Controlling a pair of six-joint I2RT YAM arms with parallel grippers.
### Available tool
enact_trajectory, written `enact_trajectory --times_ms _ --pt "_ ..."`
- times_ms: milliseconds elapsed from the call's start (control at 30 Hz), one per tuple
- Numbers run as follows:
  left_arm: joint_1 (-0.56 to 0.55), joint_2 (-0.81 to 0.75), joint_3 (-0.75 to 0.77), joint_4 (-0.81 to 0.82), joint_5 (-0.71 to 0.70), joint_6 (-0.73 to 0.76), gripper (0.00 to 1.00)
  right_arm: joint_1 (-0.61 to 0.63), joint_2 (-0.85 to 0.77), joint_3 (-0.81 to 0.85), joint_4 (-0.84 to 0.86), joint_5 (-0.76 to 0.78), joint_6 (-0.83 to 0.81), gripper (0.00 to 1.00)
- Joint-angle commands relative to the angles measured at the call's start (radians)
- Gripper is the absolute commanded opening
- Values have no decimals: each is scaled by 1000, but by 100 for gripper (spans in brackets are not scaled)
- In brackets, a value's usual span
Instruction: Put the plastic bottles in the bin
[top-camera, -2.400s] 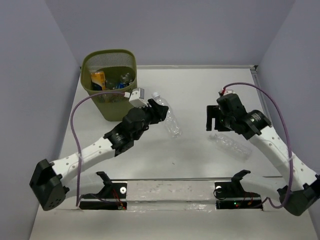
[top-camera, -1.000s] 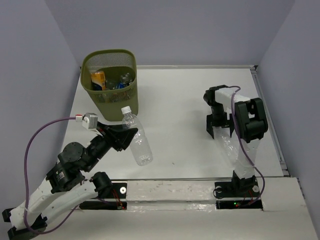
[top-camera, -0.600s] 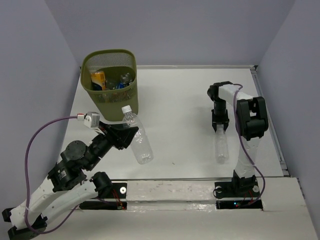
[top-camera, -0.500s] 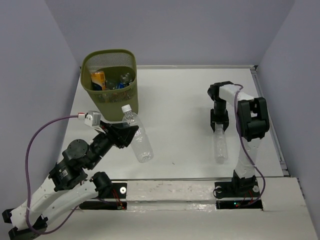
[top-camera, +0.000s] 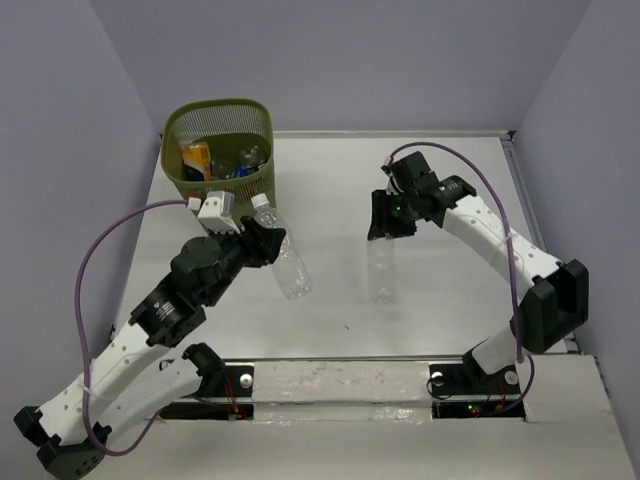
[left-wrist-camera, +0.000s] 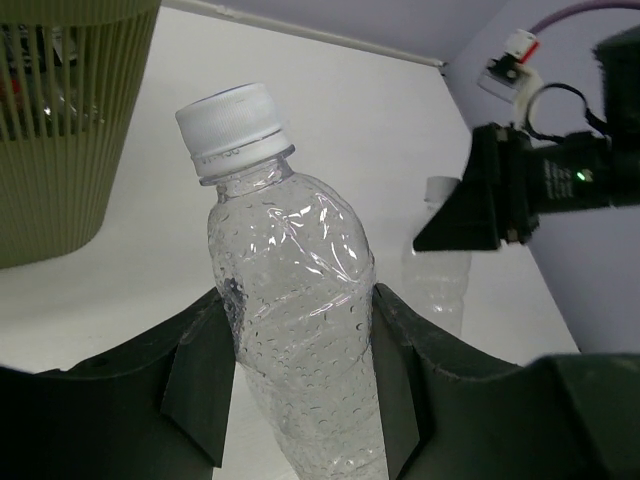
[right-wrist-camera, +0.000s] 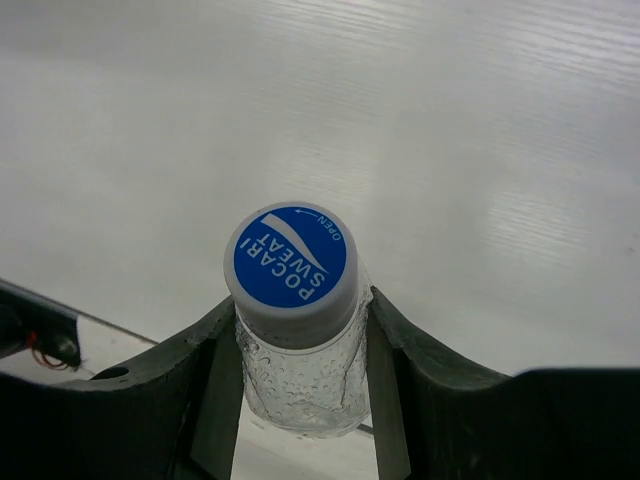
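Observation:
My left gripper (top-camera: 268, 248) is shut on a clear crinkled bottle (top-camera: 283, 262) with a white cap, held in the air just right of the olive-green bin (top-camera: 222, 200); it fills the left wrist view (left-wrist-camera: 290, 300). My right gripper (top-camera: 385, 222) is shut on the neck of a second clear bottle (top-camera: 382, 270), which hangs down mid-table; its blue-topped cap (right-wrist-camera: 290, 265) faces the right wrist camera. This bottle also shows in the left wrist view (left-wrist-camera: 437, 265). The bin holds several bottles, one orange (top-camera: 197, 158).
The bin's ribbed wall (left-wrist-camera: 60, 130) stands at the left of the left wrist view. A metal rail (top-camera: 330, 385) with clamps runs along the table's near edge. Grey walls close in the left, back and right.
My left gripper has lifted its bottle up and toward the bin. My right arm has swung left, carrying its bottle to the middle of the table.

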Motion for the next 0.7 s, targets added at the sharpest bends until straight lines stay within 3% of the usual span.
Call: enact_trajectory --times_ms 0,133,400,667 --pt "36 133 199 67 -79 48 25 88 -148 -77 241 -93 42 11" --pt "63 279 385 74 -288 116 25 110 -300 -197 413 -133 80 11" --pt "426 540 652 117 -288 111 25 119 -488 -263 519 -210 74 11" --pt "559 805 848 188 -375 169 29 141 -469 -251 638 -276 108 10"
